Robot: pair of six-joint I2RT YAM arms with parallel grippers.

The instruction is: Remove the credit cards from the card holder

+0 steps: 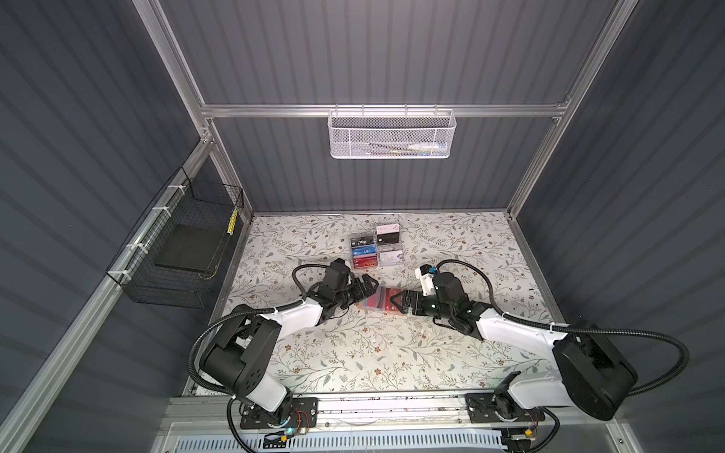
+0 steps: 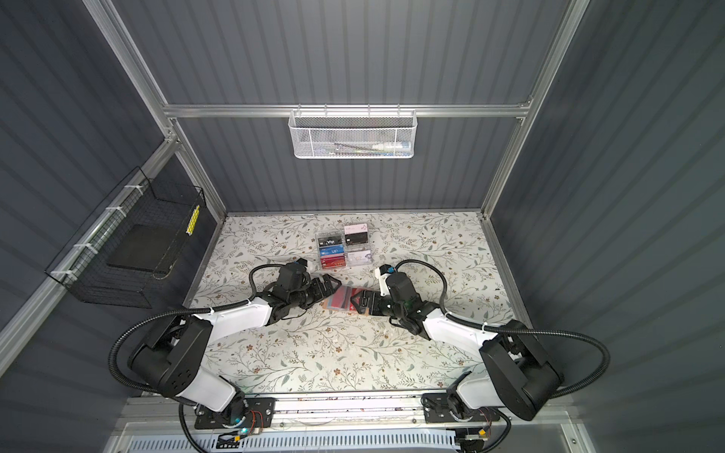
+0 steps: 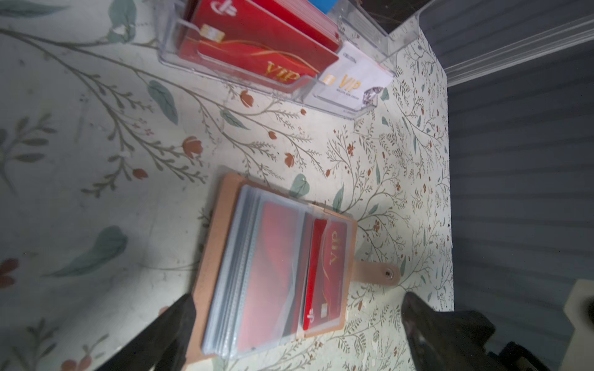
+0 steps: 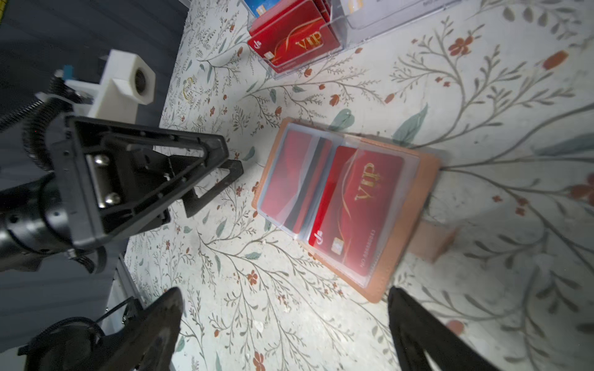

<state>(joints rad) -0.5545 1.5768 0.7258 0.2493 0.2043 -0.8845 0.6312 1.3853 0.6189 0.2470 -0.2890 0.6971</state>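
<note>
1. Left gripper [image 1: 364, 287]: the jaws stand fully apart and hold nothing. It hovers just beside the left edge of the card holder [image 3: 221, 231]. I judge its job is to hold the booklet down, so I bring one finger onto the stack of clear sleeves on the left page, not onto the bare cover, or the sleeves may lift with the card.

2. The card holder lies open and flat on the floral table [image 1: 353, 353], between the two grippers and in front of the clear acrylic rack [image 1: 376, 251]. The credit cards [image 4: 363, 205] remain in their sleeves; a red one faces up on the right page.

3. Right gripper [image 1: 397, 302]: also spread wide and empty, with its tips over the right page. It does not touch the sleeve. I narrow the jaws before descending, take only the card edge nearest the spine, and draw it out parallel to the page.
</note>
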